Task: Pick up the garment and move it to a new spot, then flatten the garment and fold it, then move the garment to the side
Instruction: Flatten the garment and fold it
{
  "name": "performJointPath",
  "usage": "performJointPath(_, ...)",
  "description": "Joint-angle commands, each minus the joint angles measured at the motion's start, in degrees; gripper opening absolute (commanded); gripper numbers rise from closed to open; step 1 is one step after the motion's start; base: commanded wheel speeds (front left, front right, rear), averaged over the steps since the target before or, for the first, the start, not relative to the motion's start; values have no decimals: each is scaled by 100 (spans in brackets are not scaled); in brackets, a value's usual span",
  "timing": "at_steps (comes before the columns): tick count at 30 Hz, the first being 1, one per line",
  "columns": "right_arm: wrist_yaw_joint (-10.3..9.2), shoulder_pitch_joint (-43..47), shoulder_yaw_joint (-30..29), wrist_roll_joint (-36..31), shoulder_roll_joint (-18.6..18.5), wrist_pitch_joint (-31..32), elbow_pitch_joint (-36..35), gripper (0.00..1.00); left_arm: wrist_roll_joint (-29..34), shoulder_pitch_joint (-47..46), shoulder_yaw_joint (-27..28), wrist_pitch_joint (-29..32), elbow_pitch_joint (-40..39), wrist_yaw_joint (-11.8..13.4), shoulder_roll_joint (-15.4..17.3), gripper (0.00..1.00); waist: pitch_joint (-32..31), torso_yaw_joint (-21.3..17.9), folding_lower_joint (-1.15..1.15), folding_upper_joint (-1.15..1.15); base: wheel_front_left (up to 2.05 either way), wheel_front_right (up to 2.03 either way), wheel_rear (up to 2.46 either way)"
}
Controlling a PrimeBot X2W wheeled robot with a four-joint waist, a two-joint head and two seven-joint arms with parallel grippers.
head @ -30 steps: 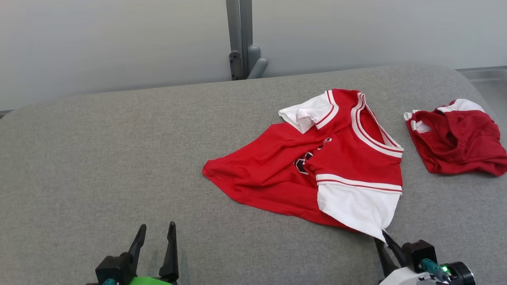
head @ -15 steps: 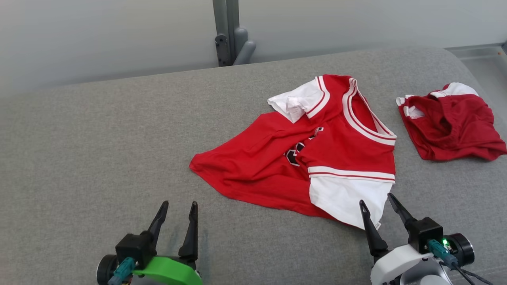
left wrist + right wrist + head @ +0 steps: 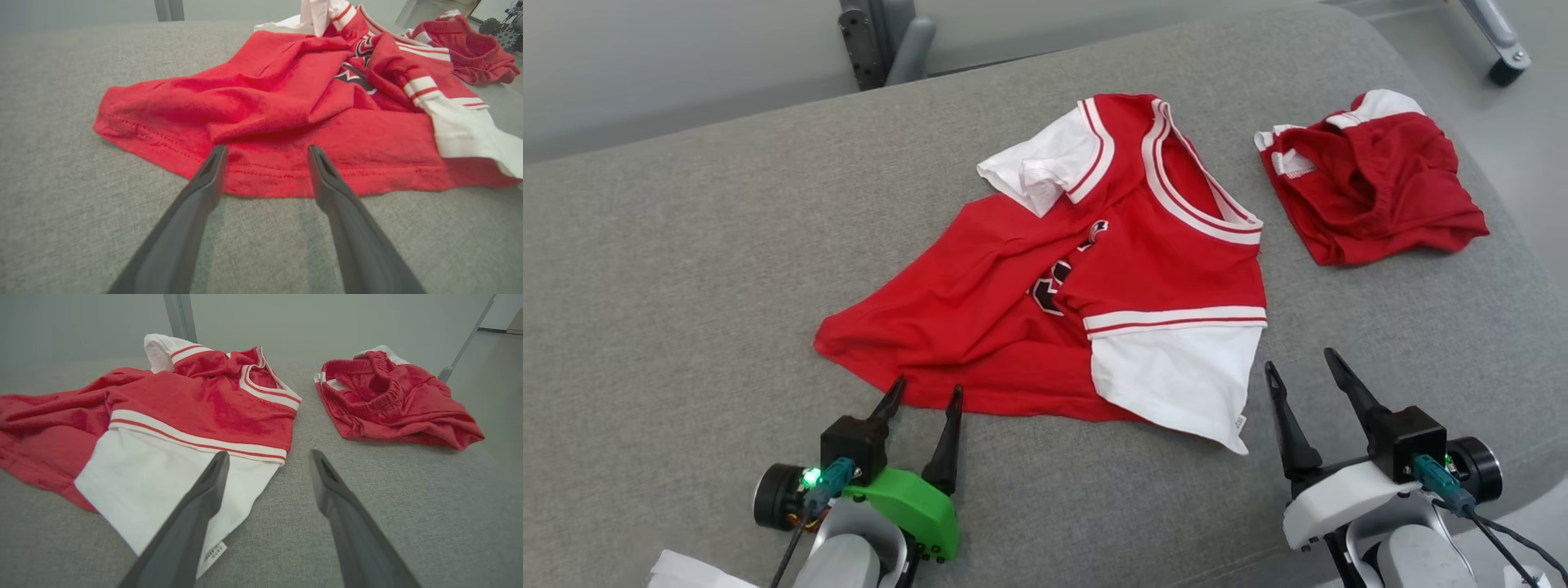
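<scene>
The garment (image 3: 1078, 286) is a red T-shirt with white sleeves and white-striped trim, lying crumpled on the grey cloth surface; it also shows as the garment (image 3: 294, 106) and the garment (image 3: 163, 416). My left gripper (image 3: 927, 390) stands open at the shirt's red bottom hem, fingertips just over its edge, nothing between them; its own view shows the left gripper (image 3: 266, 151) spread before the hem. My right gripper (image 3: 1298, 363) is open just right of the white sleeve (image 3: 1168, 376), holding nothing. In the right wrist view the right gripper (image 3: 267, 455) points past the sleeve's edge.
A second red garment (image 3: 1372, 175), bunched with white trim, lies at the far right near the surface's edge. A grey post (image 3: 874, 41) stands behind the grey cushioned surface (image 3: 686, 245). Floor and a metal leg (image 3: 1499, 41) show at the top right.
My right gripper has let go of the white sleeve and opened, now standing beside it. The head camera has tilted down and turned right. My left gripper has come up to the shirt's hem.
</scene>
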Motion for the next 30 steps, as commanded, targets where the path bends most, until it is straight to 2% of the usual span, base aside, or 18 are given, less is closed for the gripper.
performJointPath(1, -7, -90, -36, 13, 4, -16, -33, 100, 74, -142, 34, 0, 214, 61, 31, 100, 315, -350, 0, 56, 0, 0, 0)
performJointPath(3, -7, -99, -42, 20, 14, -16, -51, 100, 106, -256, 91, 0, 501, 128, 31, 100, 370, -410, 0, 56, 0, 0, 0)
performJointPath(4, -7, -106, -54, 23, 15, -15, -56, 100, 80, -301, 128, 6, 609, 130, 31, 85, 398, -425, 0, 56, 0, 0, 0)
performJointPath(5, -7, -112, -79, 28, 15, -15, -62, 100, 91, -326, 160, 8, 693, 139, 31, 51, 413, -427, 0, 56, 0, 0, 0)
performJointPath(8, -7, -131, -149, 37, 14, -16, -82, 100, 110, -397, 253, 13, 817, 165, 31, 0, 451, -389, 0, 56, 0, 0, 0)
performJointPath(12, -7, -144, -254, 26, 20, -16, -107, 100, 123, -474, 546, 8, 567, 190, 52, 0, 450, -235, 0, 56, 0, 0, 0)
performJointPath(17, -7, -154, -311, 63, 26, -15, -107, 100, 342, -567, 976, 1, -107, 156, 293, 0, 443, -32, 0, 56, 0, 0, 0)
performJointPath(22, -7, -214, -245, 123, 33, -15, -79, 100, 667, -1057, 1197, 1, -364, 64, 858, 0, 589, 56, 0, 56, 0, 0, 0)
performJointPath(29, -7, -411, -36, 330, 35, -15, -94, 100, 1161, -2376, 940, 274, 399, -198, 1853, 0, 969, -119, 0, 56, 0, 0, 0)
performJointPath(30, -7, -446, -9, 339, 37, -15, -93, 100, 1216, -2558, 890, 301, 502, -232, 1950, 20, 1017, -157, 0, 56, 0, 0, 0)
